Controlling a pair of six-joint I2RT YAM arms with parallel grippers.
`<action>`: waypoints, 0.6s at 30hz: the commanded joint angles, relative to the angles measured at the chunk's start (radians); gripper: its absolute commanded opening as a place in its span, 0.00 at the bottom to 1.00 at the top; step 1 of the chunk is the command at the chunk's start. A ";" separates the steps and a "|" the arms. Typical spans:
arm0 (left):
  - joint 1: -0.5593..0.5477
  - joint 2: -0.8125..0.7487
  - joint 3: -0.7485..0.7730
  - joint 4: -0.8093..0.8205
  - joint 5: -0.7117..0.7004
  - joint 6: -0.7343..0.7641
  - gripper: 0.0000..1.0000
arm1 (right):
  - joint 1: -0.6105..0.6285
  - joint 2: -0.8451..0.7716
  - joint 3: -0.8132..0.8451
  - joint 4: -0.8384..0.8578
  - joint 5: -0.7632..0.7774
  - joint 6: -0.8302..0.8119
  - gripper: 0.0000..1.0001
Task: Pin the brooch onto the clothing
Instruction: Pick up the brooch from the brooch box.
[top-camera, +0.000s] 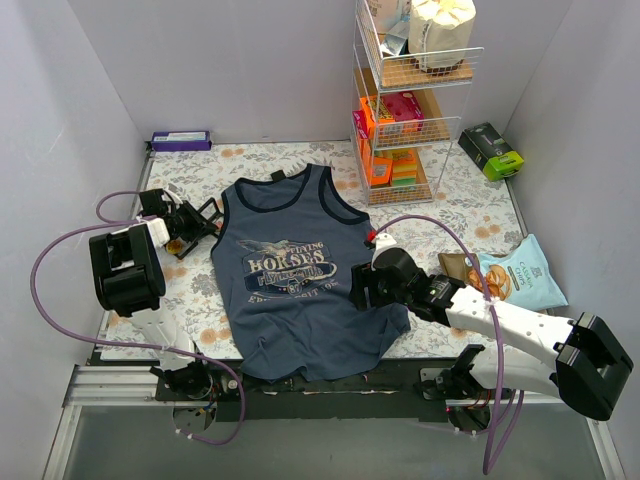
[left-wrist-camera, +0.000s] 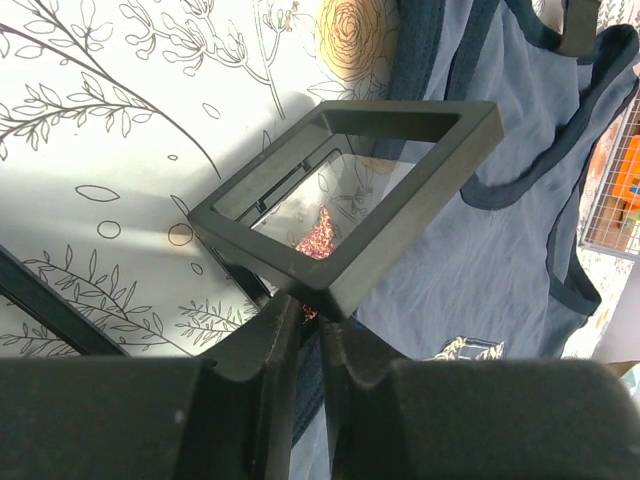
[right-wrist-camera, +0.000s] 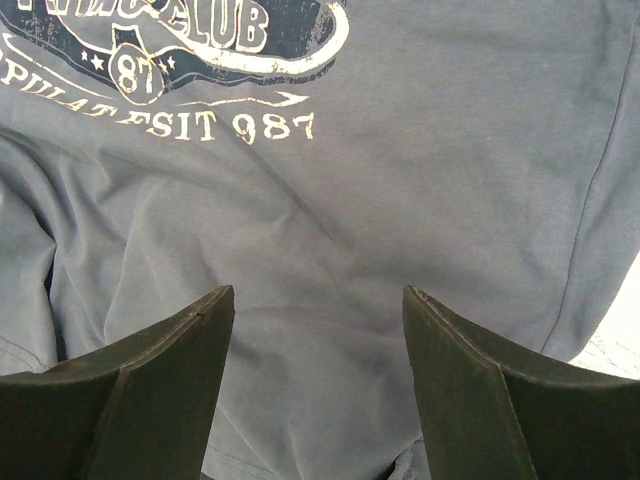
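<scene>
the tank top (top-camera: 300, 320) lies flat mid-table, one armhole edge just beside the black frame (left-wrist-camera: 400, 125) holding the brooch (left-wrist-camera: 320, 235), with bare tablecloth (left-wrist-camera: 120, 200) on the frame's other side. the left gripper (left-wrist-camera: 310, 345) has its fingers nearly together at the frame's near corner; i cannot tell if they pinch it. the right gripper (right-wrist-camera: 318, 295) is spread wide over the tank top below the print.

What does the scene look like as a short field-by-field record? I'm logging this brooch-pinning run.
clothing: navy tank top, spread flat, print up, on the floral table cover
brooch: reddish and glittery, inside a black frame case at the top's left side in the overhead view; not yet pinned
left tool: jaws nearly together at the case's near corner; grip unclear
right tool: open over the top's lower part, holding nothing
</scene>
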 joint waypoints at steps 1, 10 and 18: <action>0.008 0.005 0.011 0.015 0.041 -0.012 0.09 | 0.008 0.000 0.038 -0.002 0.014 0.004 0.75; 0.008 -0.003 -0.007 0.069 0.141 -0.067 0.00 | 0.010 -0.007 0.047 -0.017 0.026 0.002 0.75; 0.008 -0.220 -0.102 0.121 0.034 -0.055 0.00 | 0.015 -0.016 0.073 -0.038 0.038 -0.022 0.75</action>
